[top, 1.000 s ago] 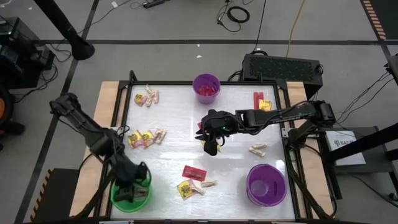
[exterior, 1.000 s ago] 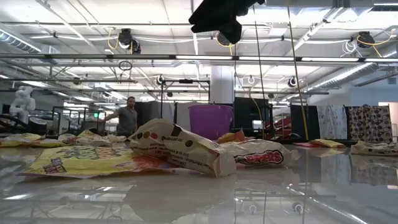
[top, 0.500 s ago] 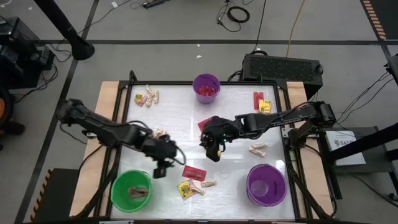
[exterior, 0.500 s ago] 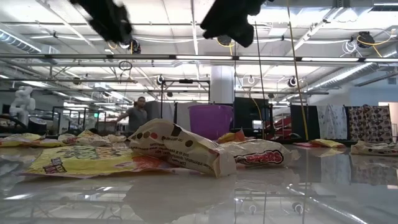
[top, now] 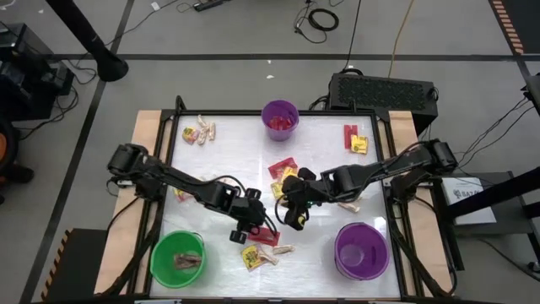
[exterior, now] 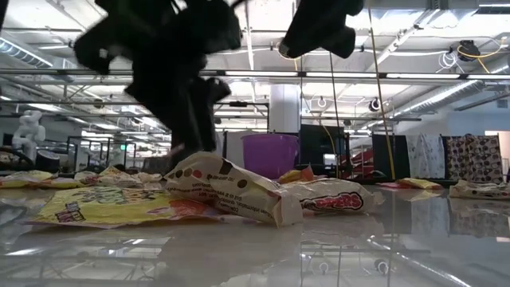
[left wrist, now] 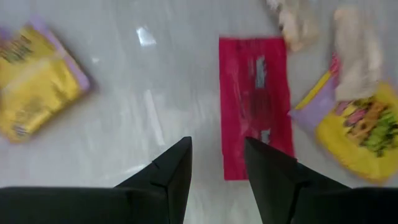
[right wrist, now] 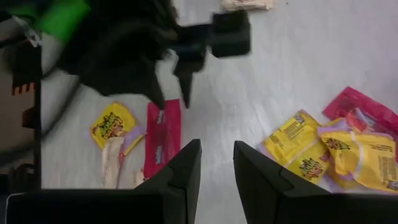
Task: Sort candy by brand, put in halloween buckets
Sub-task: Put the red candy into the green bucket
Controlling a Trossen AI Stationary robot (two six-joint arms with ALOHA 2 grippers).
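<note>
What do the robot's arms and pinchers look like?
Both arms are dark, nearly black, and thin, built of jointed links. The left gripper and right gripper each end in two flat black fingers with angled, wedge-shaped tips. A small yellow mark shows on the right gripper.

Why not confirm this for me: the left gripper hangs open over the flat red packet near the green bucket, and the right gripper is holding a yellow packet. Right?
Not quite. The right gripper holds nothing: the right wrist view shows its fingers apart with bare table between them. The rest stands: the left gripper hangs open over the flat red packet, near the green bucket.
</note>
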